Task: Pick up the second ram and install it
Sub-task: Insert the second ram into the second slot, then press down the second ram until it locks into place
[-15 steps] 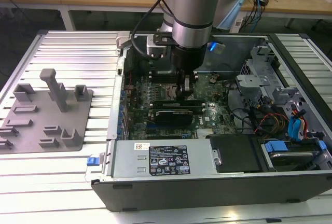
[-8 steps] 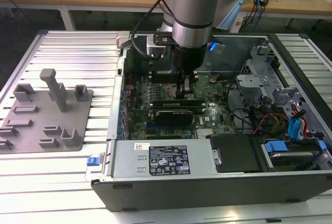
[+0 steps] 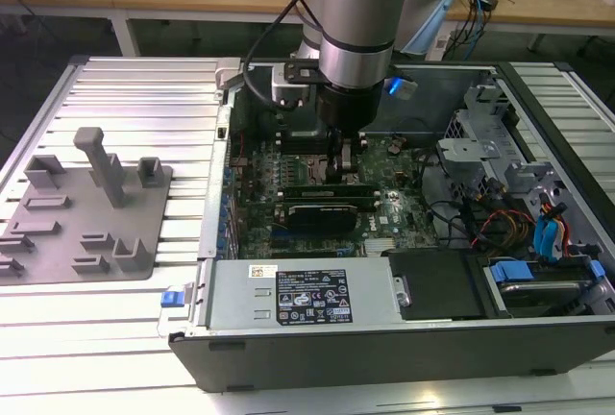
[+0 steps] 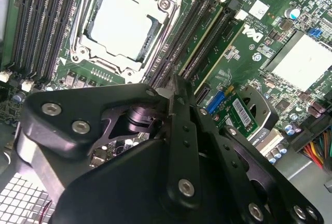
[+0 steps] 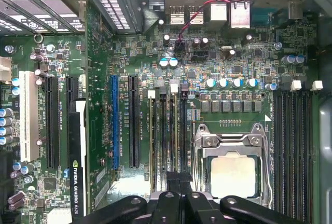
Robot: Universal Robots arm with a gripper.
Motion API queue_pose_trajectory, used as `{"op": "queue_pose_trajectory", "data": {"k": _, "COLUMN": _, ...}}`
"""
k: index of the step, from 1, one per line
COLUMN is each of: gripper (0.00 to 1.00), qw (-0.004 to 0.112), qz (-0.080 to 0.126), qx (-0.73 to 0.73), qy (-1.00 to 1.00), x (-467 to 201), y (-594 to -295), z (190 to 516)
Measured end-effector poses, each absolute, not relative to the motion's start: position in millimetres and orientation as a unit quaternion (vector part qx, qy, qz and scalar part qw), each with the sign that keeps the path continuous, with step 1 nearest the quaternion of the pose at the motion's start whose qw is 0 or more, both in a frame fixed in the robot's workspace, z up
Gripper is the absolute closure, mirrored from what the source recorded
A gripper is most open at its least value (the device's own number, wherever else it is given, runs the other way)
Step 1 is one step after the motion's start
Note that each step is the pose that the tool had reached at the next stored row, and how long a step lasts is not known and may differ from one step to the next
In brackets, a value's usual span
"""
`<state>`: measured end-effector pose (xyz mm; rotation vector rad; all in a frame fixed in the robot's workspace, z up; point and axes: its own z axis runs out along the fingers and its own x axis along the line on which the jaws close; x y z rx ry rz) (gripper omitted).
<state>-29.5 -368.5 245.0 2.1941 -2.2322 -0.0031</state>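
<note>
First wrist view: I see the long, narrow green circuit-board memory stick [image 5: 176,136] standing edge-on in a black slot of the green motherboard [image 5: 129,53], just beside the silver-framed processor socket [image 5: 232,169]. The black two-fingered gripper [image 5: 179,182] sits directly over the middle of that stick. In the second wrist view its fingers [image 4: 181,130] are drawn close together with no gap, but I cannot tell whether they pinch the board's edge or only bear on it. In the exterior view the gripper [image 3: 341,160] is low inside the open dark-grey computer case [image 3: 384,338]. Risks, in my judgement: a load at one end alone could leave the stick tilted and half seated. Any misalignment with the slot could stress the board or the latches. A sideways drift could strike the neighbouring slot or the socket frame.
</note>
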Motion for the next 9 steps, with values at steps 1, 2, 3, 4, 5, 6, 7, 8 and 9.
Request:
{"op": "queue_pose_trajectory", "data": {"k": 1, "gripper": 0.92, "qw": 0.006, "qz": -0.001, "qx": 0.701, "qy": -0.713, "x": -29.5, "y": -368.5, "z": 245.0}}
{"op": "queue_pose_trajectory", "data": {"k": 2, "gripper": 0.92, "qw": 0.006, "qz": -0.001, "qx": 0.701, "qy": -0.713, "x": -29.5, "y": -368.5, "z": 245.1}}
{"op": "queue_pose_trajectory", "data": {"k": 3, "gripper": 0.92, "qw": 0.006, "qz": -0.001, "qx": 0.701, "qy": -0.713, "x": -29.5, "y": -368.5, "z": 245.0}}
{"op": "queue_pose_trajectory", "data": {"k": 4, "gripper": 0.92, "qw": 0.006, "qz": -0.001, "qx": 0.701, "qy": -0.713, "x": -29.5, "y": -368.5, "z": 245.0}}
{"op": "queue_pose_trajectory", "data": {"k": 5, "gripper": 0.92, "qw": 0.005, "qz": -0.001, "qx": 0.701, "qy": -0.713, "x": -29.5, "y": -368.5, "z": 245.0}}
{"op": "queue_pose_trajectory", "data": {"k": 6, "gripper": 0.92, "qw": 0.005, "qz": -0.001, "qx": 0.701, "qy": -0.713, "x": -29.5, "y": -368.5, "z": 245.0}}
{"op": "queue_pose_trajectory", "data": {"k": 7, "gripper": 0.92, "qw": 0.005, "qz": -0.001, "qx": 0.701, "qy": -0.713, "x": -29.5, "y": -368.5, "z": 245.0}}
{"op": "queue_pose_trajectory", "data": {"k": 8, "gripper": 0.92, "qw": 0.005, "qz": -0.001, "qx": 0.701, "qy": -0.713, "x": -29.4, "y": -368.5, "z": 245.0}}
{"op": "queue_pose_trajectory", "data": {"k": 9, "gripper": 0.92, "qw": 0.005, "qz": -0.001, "qx": 0.701, "qy": -0.713, "x": -27.2, "y": -368.6, "z": 245.1}}
